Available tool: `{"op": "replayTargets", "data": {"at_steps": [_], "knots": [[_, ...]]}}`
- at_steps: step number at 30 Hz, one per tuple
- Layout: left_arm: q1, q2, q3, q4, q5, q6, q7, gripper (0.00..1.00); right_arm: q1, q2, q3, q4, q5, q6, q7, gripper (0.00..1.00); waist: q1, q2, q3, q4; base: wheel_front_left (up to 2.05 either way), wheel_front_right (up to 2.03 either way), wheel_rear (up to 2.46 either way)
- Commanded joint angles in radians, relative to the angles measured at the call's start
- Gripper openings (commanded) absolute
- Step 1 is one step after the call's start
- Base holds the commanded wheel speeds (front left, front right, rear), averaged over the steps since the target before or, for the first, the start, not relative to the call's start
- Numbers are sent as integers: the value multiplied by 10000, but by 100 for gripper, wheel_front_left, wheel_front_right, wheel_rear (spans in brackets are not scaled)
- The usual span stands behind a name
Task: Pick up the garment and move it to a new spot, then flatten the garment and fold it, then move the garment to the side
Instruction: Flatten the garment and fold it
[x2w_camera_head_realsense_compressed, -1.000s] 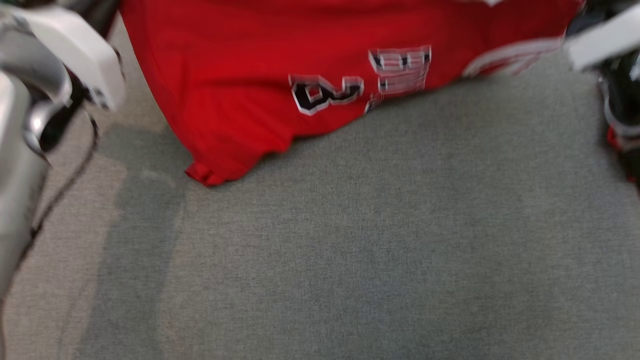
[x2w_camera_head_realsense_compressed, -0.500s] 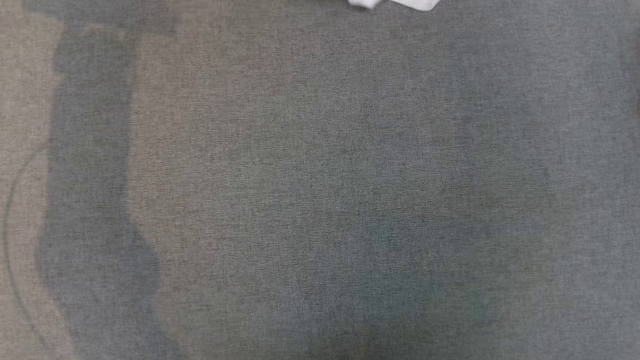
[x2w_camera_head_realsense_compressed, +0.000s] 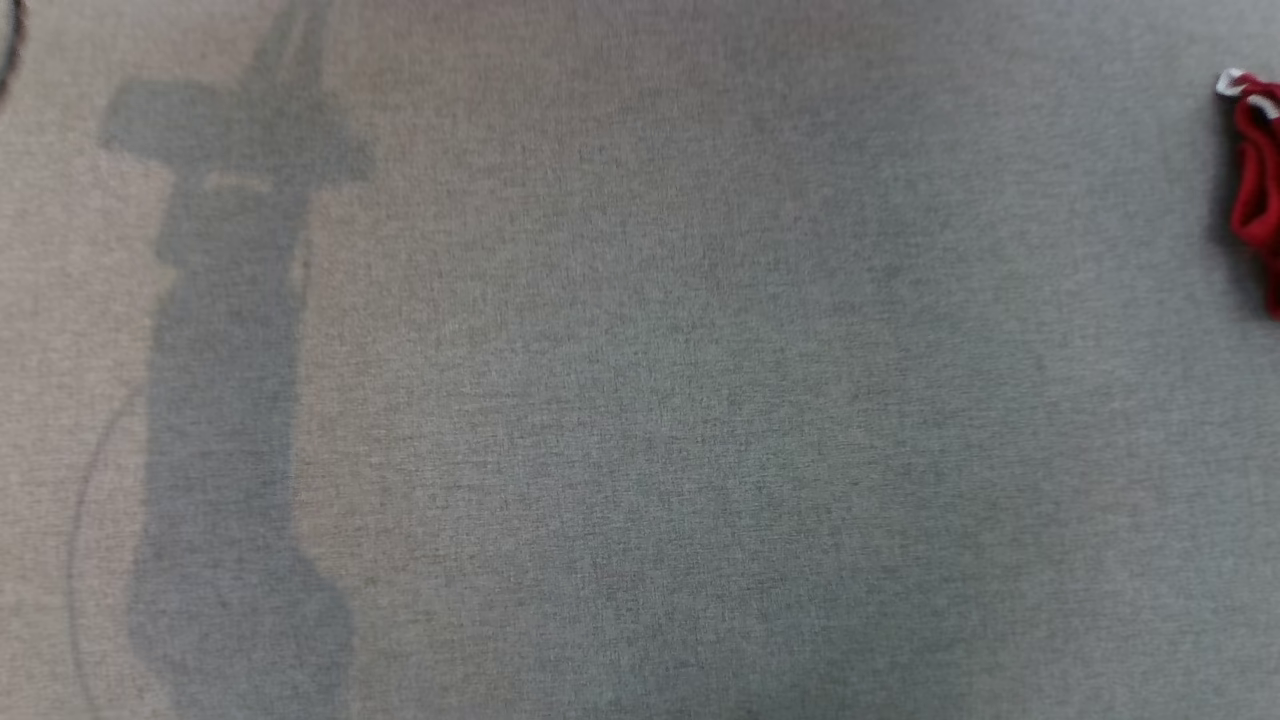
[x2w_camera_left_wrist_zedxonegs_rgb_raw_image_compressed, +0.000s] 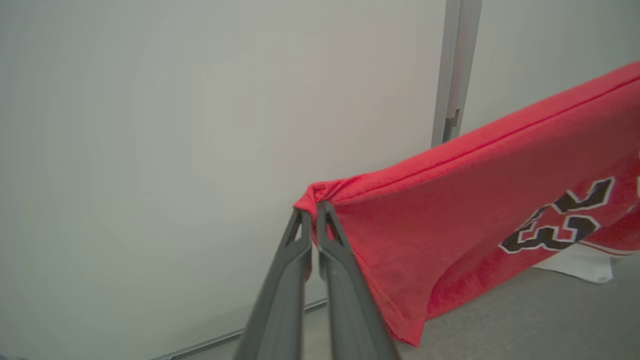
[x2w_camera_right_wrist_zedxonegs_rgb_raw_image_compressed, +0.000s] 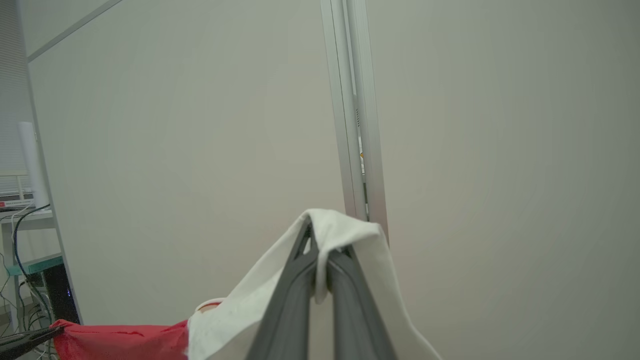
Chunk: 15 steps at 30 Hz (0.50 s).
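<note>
Left gripper pinches the garment by its red corner, mid-frame — right gripper clamps its white edge, low centre.

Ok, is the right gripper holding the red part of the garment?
No, the right gripper is shut on a white part of the garment.

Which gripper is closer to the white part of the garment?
Right. The right gripper is shut on the white part itself; the left gripper pinches a red corner, away from it.
</note>
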Motion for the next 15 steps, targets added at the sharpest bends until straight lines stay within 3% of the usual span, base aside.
{"op": "replayTargets", "data": {"at_steps": [1, 7, 15], "knots": [[590, 249, -243, -199, -413, 4, 154, 0, 616, -235, 403, -163, 252, 2, -17, 0, 0, 0, -631, -9, 0, 0, 0], [2568, 886, -1055, -1173, -1897, 4, 778, 0, 2707, -867, 1516, -844, 1232, 2, 310, 0, 0, 0, -1788, -25, 0, 0, 0], [5316, 1970, -2325, -3399, -3966, 4, 2510, 0, 5877, -2195, 2628, -2022, 2710, 2, 2205, 0, 0, 0, -3309, 85, 0, 0, 0]]}}
